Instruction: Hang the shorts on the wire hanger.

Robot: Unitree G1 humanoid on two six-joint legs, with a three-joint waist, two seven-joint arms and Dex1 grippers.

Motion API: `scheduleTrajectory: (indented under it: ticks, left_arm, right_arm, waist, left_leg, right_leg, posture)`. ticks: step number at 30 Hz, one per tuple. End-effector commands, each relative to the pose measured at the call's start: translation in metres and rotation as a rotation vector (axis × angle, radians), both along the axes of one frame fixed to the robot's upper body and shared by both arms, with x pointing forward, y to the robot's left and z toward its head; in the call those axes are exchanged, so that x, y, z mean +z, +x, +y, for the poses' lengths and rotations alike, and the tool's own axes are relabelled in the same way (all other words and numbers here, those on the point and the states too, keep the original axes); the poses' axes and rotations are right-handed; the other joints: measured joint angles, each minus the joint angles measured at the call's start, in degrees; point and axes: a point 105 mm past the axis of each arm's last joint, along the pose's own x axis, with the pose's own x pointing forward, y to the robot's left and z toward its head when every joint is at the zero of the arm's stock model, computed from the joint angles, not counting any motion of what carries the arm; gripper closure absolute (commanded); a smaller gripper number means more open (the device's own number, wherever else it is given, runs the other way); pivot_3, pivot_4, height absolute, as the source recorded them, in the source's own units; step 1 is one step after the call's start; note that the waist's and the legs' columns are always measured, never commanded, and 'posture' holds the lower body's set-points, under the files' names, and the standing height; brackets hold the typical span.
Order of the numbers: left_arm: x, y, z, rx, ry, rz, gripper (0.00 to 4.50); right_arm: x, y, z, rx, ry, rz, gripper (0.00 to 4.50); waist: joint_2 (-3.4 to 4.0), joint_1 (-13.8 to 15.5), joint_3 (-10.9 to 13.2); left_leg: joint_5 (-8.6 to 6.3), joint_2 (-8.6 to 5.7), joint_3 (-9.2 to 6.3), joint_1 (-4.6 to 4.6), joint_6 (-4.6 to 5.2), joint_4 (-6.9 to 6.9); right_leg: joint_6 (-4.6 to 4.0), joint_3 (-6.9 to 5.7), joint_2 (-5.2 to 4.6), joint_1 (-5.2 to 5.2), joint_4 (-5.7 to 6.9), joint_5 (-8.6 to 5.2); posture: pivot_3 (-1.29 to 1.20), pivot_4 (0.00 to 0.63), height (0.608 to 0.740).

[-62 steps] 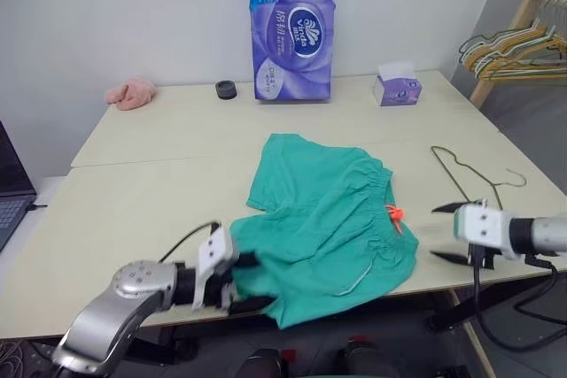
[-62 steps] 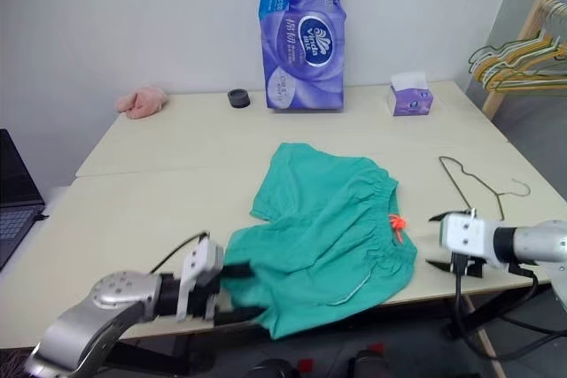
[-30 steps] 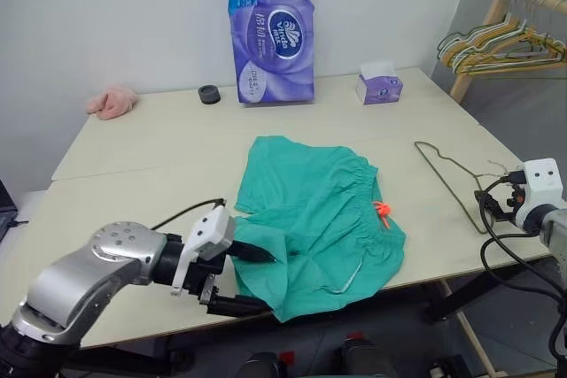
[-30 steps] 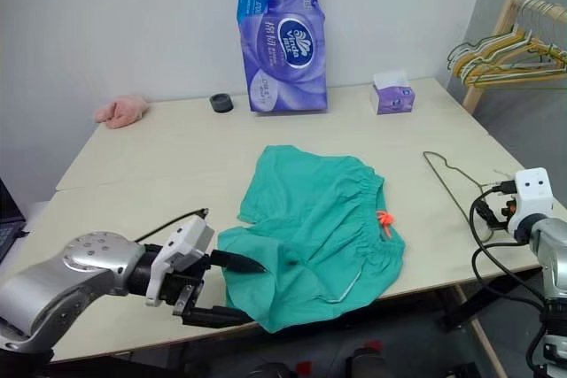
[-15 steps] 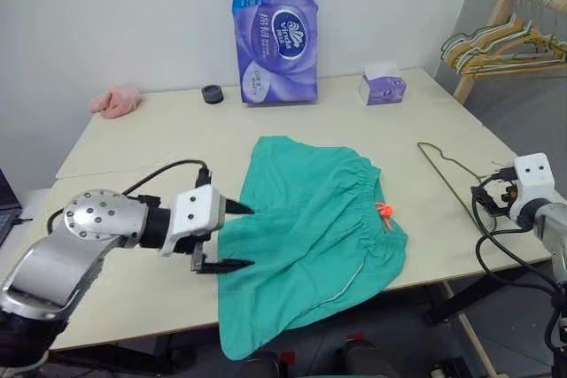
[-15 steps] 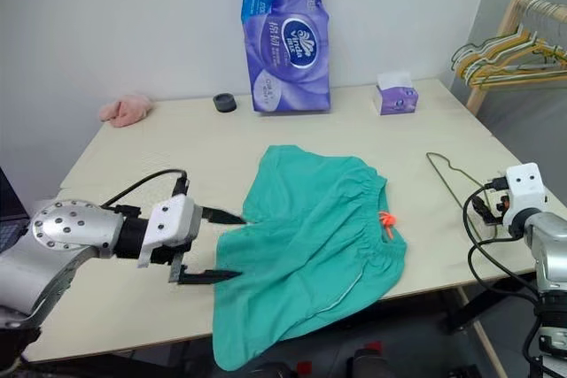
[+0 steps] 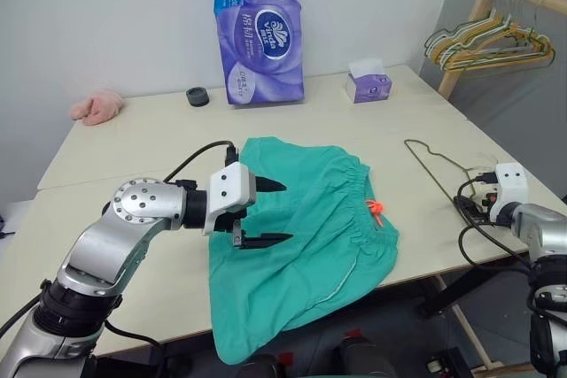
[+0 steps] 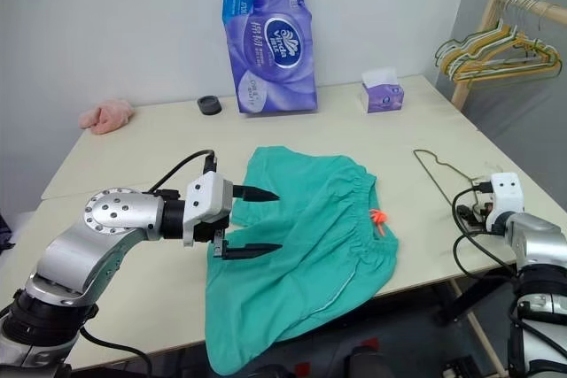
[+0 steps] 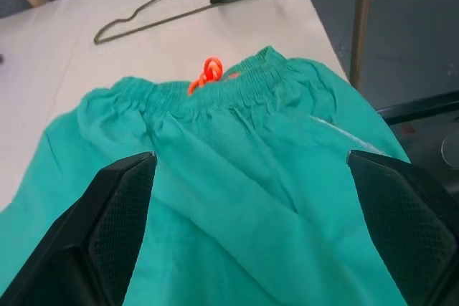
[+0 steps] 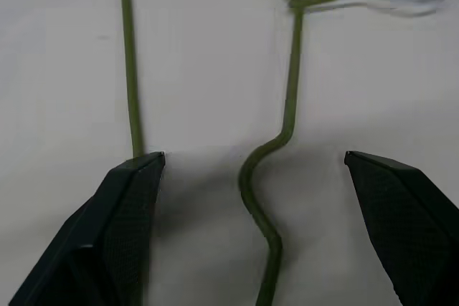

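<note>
The right gripper (image 10: 251,170) is held apart over the wire hanger (image 10: 287,116), which lies flat on the table (image 7: 133,143); the thin wire may be missed or pushed aside on closing. The left gripper (image 7: 276,212), also apart and empty, is poised above the shorts (image 7: 310,236), whose leg overhangs the near edge and may slide off.

Before you, matt teal cloth shorts (image 7: 306,227) with a gathered waistband lie on a smooth pale worktop (image 7: 133,143); the thin wire hanger (image 10: 287,116) looks dull olive metal, and the purple tissue pack (image 7: 259,33) glossy plastic.
</note>
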Motion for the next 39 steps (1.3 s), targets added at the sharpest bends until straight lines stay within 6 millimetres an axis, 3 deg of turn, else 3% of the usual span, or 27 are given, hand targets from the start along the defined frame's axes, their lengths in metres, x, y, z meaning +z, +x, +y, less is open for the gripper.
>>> scheduleTrajectory:
  ticks: [1, 4, 11, 15, 18, 21, 26, 31, 33, 36, 39]
  left_arm:
    - [0.006, 0.001, 0.0, -0.005, 0.001, -0.032, 0.01]
    - [0.007, 0.002, 0.0, -0.001, 0.0, -0.036, 0.0]
    - [0.008, 0.004, -0.001, 0.007, -0.006, -0.044, 0.0]
    - [0.009, 0.008, -0.001, 0.023, -0.014, -0.06, 0.0]
    - [0.01, 0.014, 0.0, 0.054, -0.029, -0.08, 0.0]
    - [0.014, 0.038, 0.009, 0.182, -0.071, -0.124, 0.0]
    - [0.023, 0.077, 0.038, 0.414, -0.125, -0.219, 0.0]
    - [0.031, 0.097, 0.056, 0.538, -0.197, -0.237, 0.0]
    - [0.035, 0.102, 0.06, 0.563, -0.236, -0.207, 0.0]
    - [0.036, 0.105, 0.065, 0.569, -0.324, -0.067, 0.0]
    - [0.023, 0.089, 0.06, 0.458, -0.308, 0.096, 0.0]
  right_arm:
    - [-0.006, -0.003, 0.004, 0.019, 0.058, 0.058, 0.18]
    - [-0.012, -0.007, -0.001, -0.024, 0.083, 0.089, 0.81]
    - [-0.027, -0.016, -0.005, -0.08, 0.144, 0.15, 3.12]
    - [-0.029, -0.016, -0.004, -0.061, 0.093, 0.141, 4.42]
    - [-0.025, -0.014, -0.002, -0.042, 0.058, 0.113, 4.47]
    - [-0.011, -0.009, 0.0, 0.006, -0.017, 0.05, 4.47]
    - [0.024, 0.0, 0.003, 0.068, -0.181, -0.098, 4.47]
    - [0.055, 0.004, 0.024, 0.165, -0.293, -0.226, 4.47]
    - [0.066, 0.004, 0.042, 0.244, -0.35, -0.281, 4.47]
    - [0.083, -0.001, 0.088, 0.454, -0.493, -0.384, 4.47]
    - [0.088, -0.006, 0.115, 0.598, -0.607, -0.447, 4.47]
  waist:
    - [-0.02, 0.0, 0.0]
    - [-0.13, 0.1, -0.1]
    - [-0.54, 0.1, -0.3]
    - [-0.77, 0.1, -0.5]
    - [-0.99, 0.1, -0.6]
    - [-0.99, 0.3, -0.6]
    - [-0.87, 0.3, -0.6]
    - [-0.66, 0.1, -0.5]
    - [-0.66, 0.2, -0.5]
    - [-0.66, 0.2, -0.5]
    - [-0.64, 0.0, -0.5]
  left_leg:
    - [0.0, 0.0, -0.01, 0.0, 0.0, 0.0]
    - [0.0, 0.0, -0.03, 0.0, 0.0, 0.01]
    - [0.0, 0.0, -0.11, 0.01, 0.0, 0.01]
    - [-0.01, 0.01, -0.12, 0.01, 0.0, 0.01]
    - [-0.01, 0.01, -0.16, 0.02, -0.01, 0.01]
    - [-0.01, 0.0, -0.16, 0.02, -0.01, 0.04]
    - [0.0, 0.0, -0.17, -0.01, -0.02, 0.05]
    - [-0.02, 0.0, -0.15, -0.09, -0.07, 0.04]
    - [-0.03, 0.01, -0.18, -0.1, -0.09, 0.04]
    - [-0.04, 0.0, -0.28, -0.14, -0.12, 0.05]
    - [-0.04, 0.0, -0.3, -0.24, -0.14, 0.06]
  right_leg:
    - [0.0, 0.0, 0.0, 0.0, 0.0, 0.0]
    - [0.0, -0.01, 0.0, 0.01, 0.0, 0.0]
    - [0.0, -0.07, 0.0, 0.03, -0.01, 0.0]
    - [-0.01, -0.07, 0.0, 0.04, -0.01, 0.0]
    - [-0.01, -0.1, 0.0, 0.07, -0.03, 0.0]
    - [0.01, -0.09, 0.0, 0.09, -0.05, 0.01]
    - [0.03, -0.09, 0.0, 0.02, -0.03, 0.02]
    - [0.04, -0.05, -0.02, -0.09, -0.02, 0.03]
    - [0.05, -0.09, -0.01, -0.1, -0.01, 0.03]
    - [0.05, -0.16, -0.02, -0.12, 0.01, 0.03]
    - [0.07, -0.17, -0.01, -0.24, 0.03, 0.02]
  posture:
    - [-0.14, 0.036, 0.74]
    - [-0.14, 0.034, 0.74]
    - [-0.14, 0.031, 0.74]
    - [-0.14, 0.028, 0.74]
    - [-0.14, 0.029, 0.74]
    - [-0.15, 0.028, 0.74]
    - [-0.15, 0.028, 0.74]
    - [-0.16, 0.027, 0.74]
    - [-0.16, 0.027, 0.74]
    - [-0.17, 0.028, 0.74]
    - [-0.17, 0.029, 0.74]
